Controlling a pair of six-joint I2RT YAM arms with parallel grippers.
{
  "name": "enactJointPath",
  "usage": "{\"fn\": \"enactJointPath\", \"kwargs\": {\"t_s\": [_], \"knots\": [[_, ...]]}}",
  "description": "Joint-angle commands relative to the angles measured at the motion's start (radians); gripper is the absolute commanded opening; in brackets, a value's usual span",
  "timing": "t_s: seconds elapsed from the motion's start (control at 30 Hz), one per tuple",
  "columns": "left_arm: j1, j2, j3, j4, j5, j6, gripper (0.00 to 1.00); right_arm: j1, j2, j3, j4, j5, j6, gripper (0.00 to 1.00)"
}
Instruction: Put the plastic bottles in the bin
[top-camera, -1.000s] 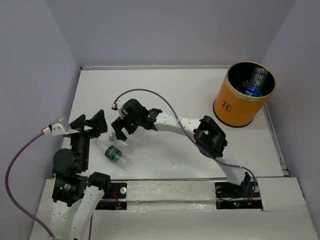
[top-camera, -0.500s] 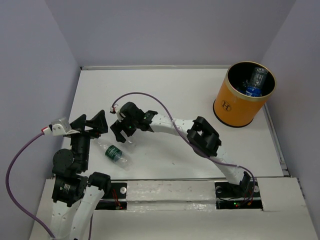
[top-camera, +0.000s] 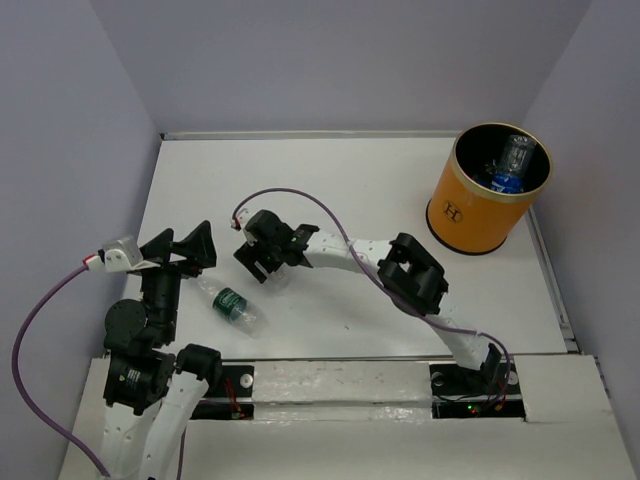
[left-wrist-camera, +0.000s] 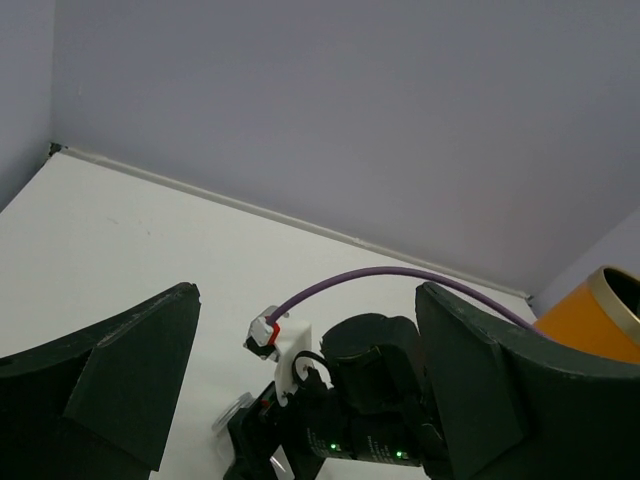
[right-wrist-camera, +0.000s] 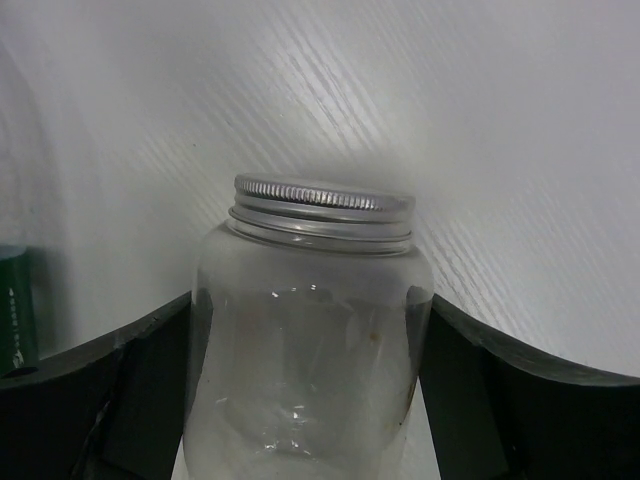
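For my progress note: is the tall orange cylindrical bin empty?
No, a clear plastic bottle with a blue label is inside the tall orange cylindrical bin.

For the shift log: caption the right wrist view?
Right hand straddling a clear, silver-lidded jar on the table.

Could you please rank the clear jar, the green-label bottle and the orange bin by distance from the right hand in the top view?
From the right hand:
1. clear jar, between its fingers.
2. green-label bottle, lying on the table, near-left of it.
3. orange bin, in the far right corner.
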Motion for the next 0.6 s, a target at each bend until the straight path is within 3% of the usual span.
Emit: {"fn": "enactJointPath", "kwargs": {"t_s": [0.0, 0.17, 0.3, 0.47, 0.57], "knots": [[-0.003, -0.01, 0.008, 0.045, 0.016, 0.0, 0.99, 0.005, -0.126, -0.068, 0.069, 0.12, -0.024, 0.53], [-0.007, -0.02, 0.007, 0.044, 0.017, 0.0, 0.99, -0.017, -0.283, -0.152, 0.135, 0.266, -0.039, 0.5], [-0.027, -0.032, 0.004, 0.048, 0.028, -0.003, 0.99, -0.115, -0.552, -0.26, 0.204, 0.413, -0.091, 0.49], [-0.049, -0.055, 0.002, 0.053, 0.037, -0.002, 0.99, -0.391, -0.82, -0.376, 0.334, 0.522, -0.083, 0.48], [-0.063, -0.073, 0.0, 0.053, 0.04, -0.005, 0.99, -0.648, -0.901, -0.429, 0.402, 0.579, -0.062, 0.46]]}}
